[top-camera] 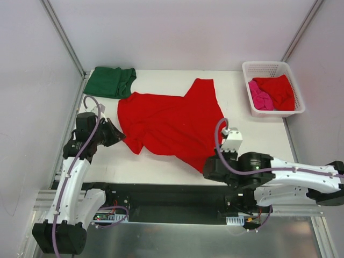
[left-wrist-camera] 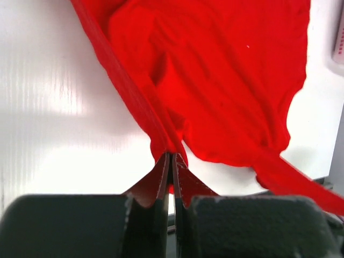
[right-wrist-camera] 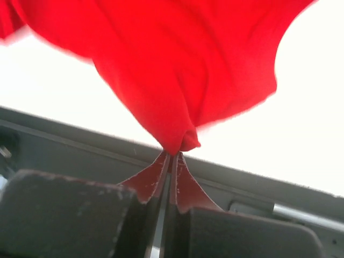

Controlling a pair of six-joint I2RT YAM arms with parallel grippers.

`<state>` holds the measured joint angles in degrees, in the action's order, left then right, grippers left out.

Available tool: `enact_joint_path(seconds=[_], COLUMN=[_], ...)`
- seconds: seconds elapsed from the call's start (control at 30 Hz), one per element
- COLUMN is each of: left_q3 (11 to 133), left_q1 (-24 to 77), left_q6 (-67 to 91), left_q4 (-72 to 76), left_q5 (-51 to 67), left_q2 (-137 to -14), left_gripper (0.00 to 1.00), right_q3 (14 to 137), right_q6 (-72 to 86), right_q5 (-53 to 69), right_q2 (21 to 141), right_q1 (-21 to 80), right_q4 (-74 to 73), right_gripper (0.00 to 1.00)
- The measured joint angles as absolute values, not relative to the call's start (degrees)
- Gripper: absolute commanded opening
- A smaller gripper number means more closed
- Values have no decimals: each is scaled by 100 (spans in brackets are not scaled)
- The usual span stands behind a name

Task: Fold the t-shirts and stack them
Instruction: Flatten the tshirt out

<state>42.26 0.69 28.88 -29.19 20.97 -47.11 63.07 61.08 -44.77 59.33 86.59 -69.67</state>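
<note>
A bright red t-shirt lies spread and rumpled across the middle of the white table. My left gripper is shut on its left edge; the left wrist view shows the cloth pinched between the jaws. My right gripper is shut on the shirt's near corner at the table's front edge; the right wrist view shows the cloth bunched at the closed tips. A dark green t-shirt lies folded at the far left corner. Another red tee and a pink one lie in the basket.
A white plastic lattice basket stands at the far right of the table. The table's front edge and a black rail run just below my right gripper. Grey enclosure walls stand on the left, back and right.
</note>
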Motion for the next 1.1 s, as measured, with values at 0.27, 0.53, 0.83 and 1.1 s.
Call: enact_joint_path(seconds=[0.27,0.53,0.83,1.1], left_q3=[5581,7002,8031,8501], left_q1=[69,69,69,69], left_q6=[2445,2137,1975,1951], left_q4=[-4080,-5011,-5780,-5900], left_q5=[2051,1608,803,338], left_q2=[-4338,-4263,-4117,-3760], left_gripper=[0,0,0,0], right_q3=[7345,8224,9288,9762], right_q6=[5935,5043,3894,2523], right_q5=[-5623,-6302,-7028,-7609], right_q2=[5306,5094,4853,4563], right_q1=[8243,7830,7422,7395], right_q4=[-7443,-7585,-7644,-7660], right_gripper=[1,1,1,1])
